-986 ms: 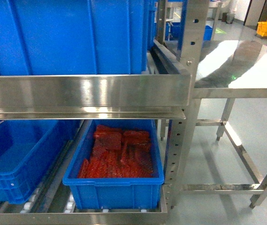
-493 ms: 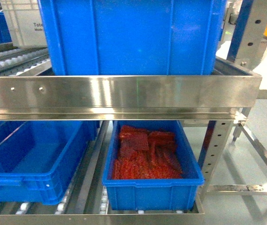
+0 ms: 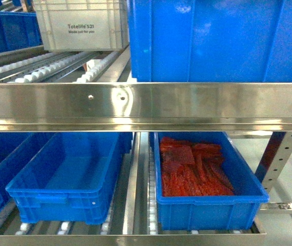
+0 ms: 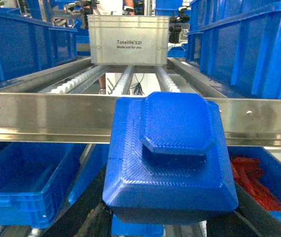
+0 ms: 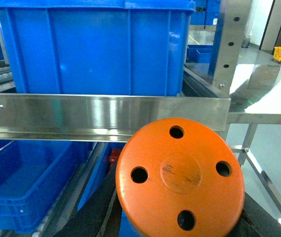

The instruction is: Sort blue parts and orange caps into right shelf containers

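I have a faceted blue plastic part with a raised octagonal top (image 4: pixel 170 158) carried in the left gripper (image 4: pixel 167 222), whose dark jaws show only as slivers at the bottom edge, pressed against the part's underside, so I judge it is pinching it; the right gripper (image 5: pixel 180 229) likewise grips a round orange plastic cap with four holes (image 5: pixel 180 177), held face-on to its camera. Both loads sit high, at the steel shelf rail (image 3: pixel 146 106), presumably to clear it before lowering. Below and ahead of the left gripper lies the empty bright-blue bin (image 3: pixel 66 177); the bright-blue bin of red-orange pieces (image 3: pixel 207 177) sits below the right one. The parts block each wrist view, and neither arm appears in the head view
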